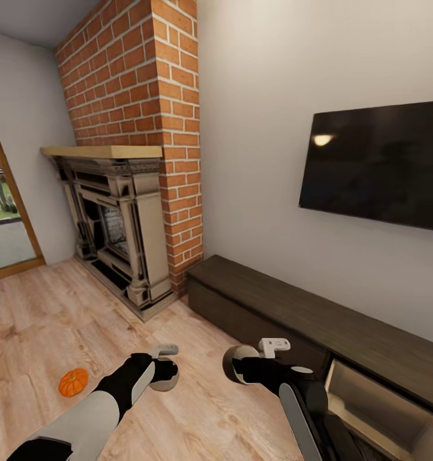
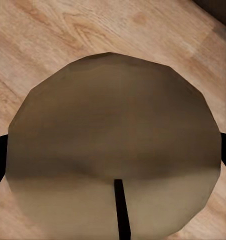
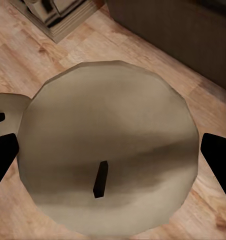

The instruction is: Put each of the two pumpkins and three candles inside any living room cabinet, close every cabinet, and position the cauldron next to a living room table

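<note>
The long dark cabinet [image 1: 344,333] runs along the wall from 12 toward 4 o'clock of the robot, one drawer [image 1: 379,410] standing open at about 2 o'clock, just beside the right arm, which is the nearer one. A pumpkin [image 1: 73,381] lies on the floor at 10 o'clock. The right gripper [image 1: 236,365] clasps a candle [image 3: 109,165], wick up; the left gripper [image 1: 167,373] clasps another candle [image 2: 113,145].

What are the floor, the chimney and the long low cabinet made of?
The floor looks like light wood planks, with visible grain. The chimney looks like red brick with pale mortar lines. The cabinet seems dark brown wood, matt; its open drawer looks paler inside.
</note>
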